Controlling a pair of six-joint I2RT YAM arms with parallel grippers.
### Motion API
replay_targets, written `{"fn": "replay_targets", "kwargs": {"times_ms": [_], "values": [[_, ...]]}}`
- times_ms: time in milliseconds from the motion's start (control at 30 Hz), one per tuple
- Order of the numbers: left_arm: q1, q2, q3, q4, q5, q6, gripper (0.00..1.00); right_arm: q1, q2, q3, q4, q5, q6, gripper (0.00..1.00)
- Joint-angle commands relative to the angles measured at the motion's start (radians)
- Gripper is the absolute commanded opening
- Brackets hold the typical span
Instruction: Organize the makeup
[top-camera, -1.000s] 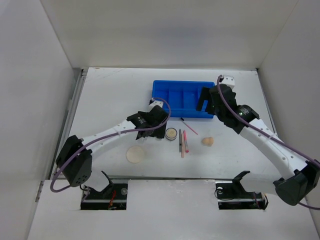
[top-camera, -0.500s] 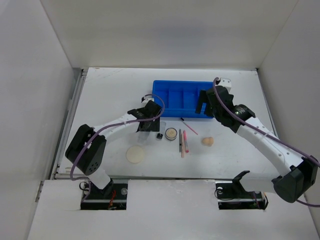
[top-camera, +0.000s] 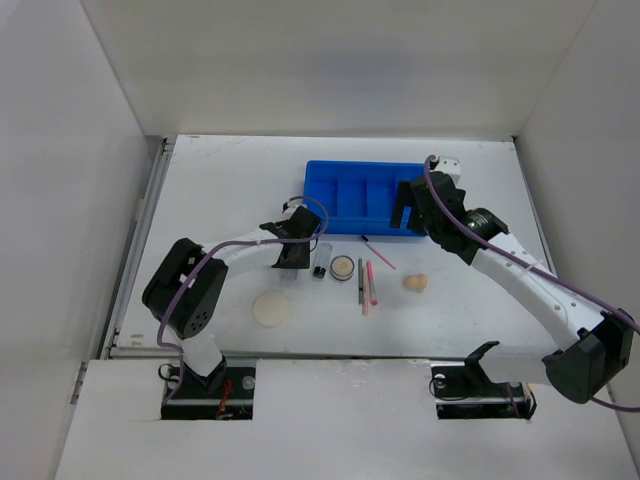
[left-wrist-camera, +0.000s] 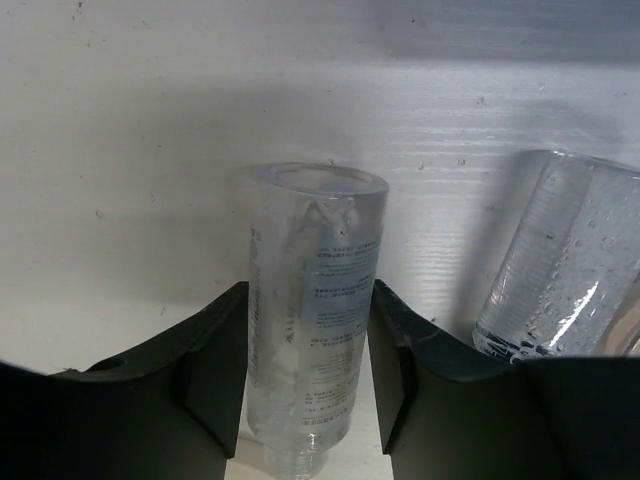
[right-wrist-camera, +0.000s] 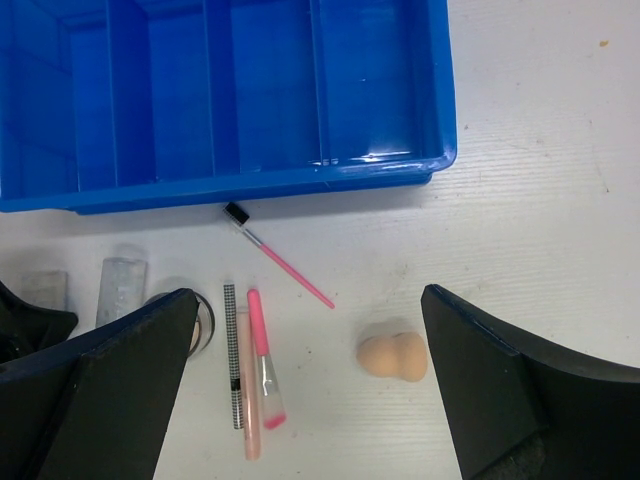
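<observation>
Left gripper (left-wrist-camera: 310, 330) has just come in on the clear tube (left-wrist-camera: 315, 270): a second ago its jaws stood wide beside the beige compact (top-camera: 342, 267). Now both fingers press the sides of the tube, so I judge it grasping, though perhaps not yet fully tight. The tube lies on the table between the fingers, its flat end pointing away from the wrist. This means the first pick is nearly made; lifting and carrying to the blue tray (right-wrist-camera: 250, 185) remain.

The left arm has come down toward the table, its forearm low and reaching right. The cream puff (top-camera: 270, 308) lies near it, toward the front edge. A second clear tube (left-wrist-camera: 555, 270) lies just beside the held one, on its right, apart from it. Further right are the compact, then the pencils (right-wrist-camera: 258, 340) side by side, a thin pink brush (right-wrist-camera: 285, 265) lying slanted, and the peach sponge (right-wrist-camera: 394, 357). None of them is in the tray.

The right gripper (right-wrist-camera: 310, 297) has hardly moved. It hangs spread wide and holding nothing over the tray's near rim, its arm stretched forward.
</observation>
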Motion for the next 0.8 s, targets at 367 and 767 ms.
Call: {"fn": "replay_targets", "kwargs": {"times_ms": [367, 767], "values": [[0.002, -0.236, 0.067, -0.16, -0.024, -0.006, 0.0, 0.007, 0.017, 0.019, 0.001, 0.005, 0.004, 1.0], [0.002, 0.074, 0.698, -0.318, 0.074, 0.123, 0.0, 0.007, 0.003, 0.029, -0.019, 0.014, 0.004, 1.0]]}}
